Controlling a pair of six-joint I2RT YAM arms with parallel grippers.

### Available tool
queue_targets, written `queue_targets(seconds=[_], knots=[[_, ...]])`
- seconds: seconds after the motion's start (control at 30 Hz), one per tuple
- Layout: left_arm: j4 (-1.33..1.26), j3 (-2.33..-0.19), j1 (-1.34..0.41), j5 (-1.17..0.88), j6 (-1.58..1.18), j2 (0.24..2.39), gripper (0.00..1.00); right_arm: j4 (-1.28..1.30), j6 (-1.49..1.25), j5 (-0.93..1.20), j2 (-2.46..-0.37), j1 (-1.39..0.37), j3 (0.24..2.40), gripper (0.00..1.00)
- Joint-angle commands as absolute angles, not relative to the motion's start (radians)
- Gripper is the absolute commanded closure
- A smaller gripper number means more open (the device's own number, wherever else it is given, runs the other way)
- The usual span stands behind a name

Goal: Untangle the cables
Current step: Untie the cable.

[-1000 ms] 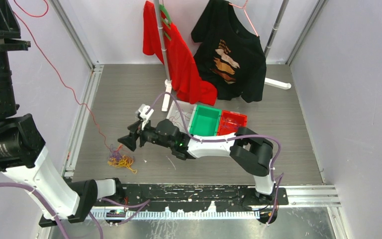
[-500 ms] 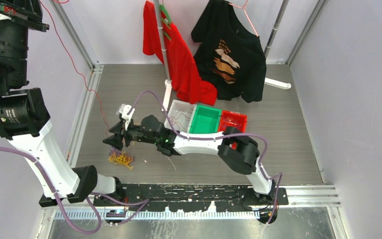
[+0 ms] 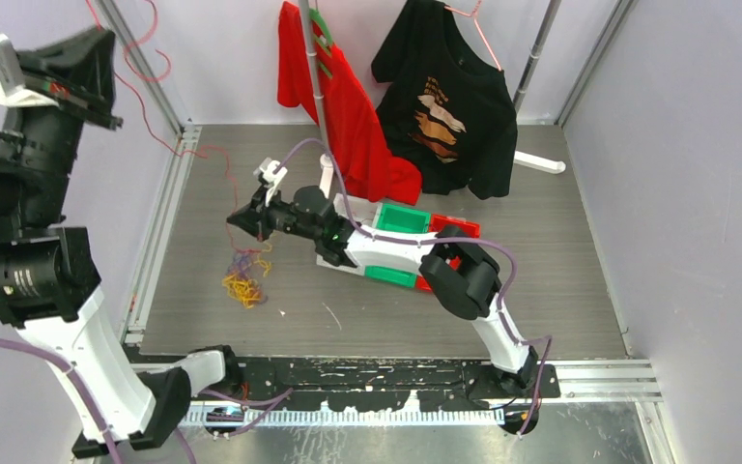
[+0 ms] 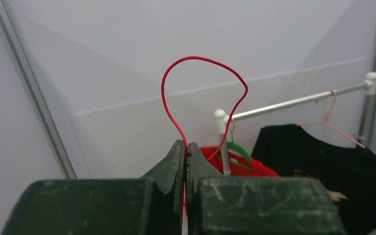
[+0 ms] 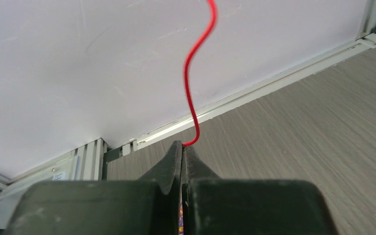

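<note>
A red cable [image 3: 220, 155] runs from my left gripper [image 3: 106, 77], raised high at the far left, down to my right gripper [image 3: 236, 220] over the left part of the table. Both grippers are shut on this cable. In the left wrist view it loops above the closed left gripper [image 4: 186, 144] as a red cable [image 4: 203, 58]. In the right wrist view the red cable [image 5: 191, 98] rises from the pinched right gripper [image 5: 182, 145]. A knot of purple and yellow cables [image 3: 243, 278] hangs just below the right gripper; whether it touches the table I cannot tell.
A green bin [image 3: 401, 220] and a red bin [image 3: 456, 230] lie under the right forearm. A red shirt [image 3: 348, 106] and a black shirt [image 3: 454, 97] hang on a rack at the back. The left wall rail [image 3: 159, 232] is close to the bundle.
My right gripper moved away from the arm bases and then closed on the red cable. The left arm swung while staying shut on the cable.
</note>
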State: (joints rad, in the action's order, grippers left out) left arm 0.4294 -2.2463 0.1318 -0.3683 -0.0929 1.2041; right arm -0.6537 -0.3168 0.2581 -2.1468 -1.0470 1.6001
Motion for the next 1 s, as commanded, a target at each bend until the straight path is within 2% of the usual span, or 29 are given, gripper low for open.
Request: queue_targets(seconds=[0.0, 0.13, 0.33, 0.63, 0.77, 0.87, 0.97], knots=[[0.587, -2.130, 0.129, -0.458, -0.075, 1.135, 1.00, -0.723, -0.331, 0.300, -2.015, -1.029, 1.595, 0.99], [0.721, -1.886, 0.129, -0.479, -0.056, 1.033, 1.00, -0.736, -0.330, 0.297, -1.951, -1.022, 1.543, 0.99], [0.734, -1.426, 0.129, -0.579, -0.034, 0.863, 1.00, -0.705, -0.347, 0.319, -1.901, -1.023, 1.518, 0.99], [0.729, -1.173, 0.130, -0.686, 0.072, 0.852, 1.00, -0.683, -0.343, 0.309, -1.856, -1.020, 1.474, 0.99], [0.711, -1.125, 0.133, -0.837, 0.104, 0.864, 0.94, -0.691, -0.359, 0.309, -1.847, -1.019, 1.457, 0.99], [0.719, -1.100, 0.136, -0.951, 0.136, 0.863, 0.80, -0.693, -0.375, 0.309, -1.839, -1.017, 1.446, 0.99], [0.731, -1.089, 0.143, -0.955, 0.171, 0.869, 0.72, -0.694, -0.380, 0.300, -1.818, -1.014, 1.424, 0.99]])
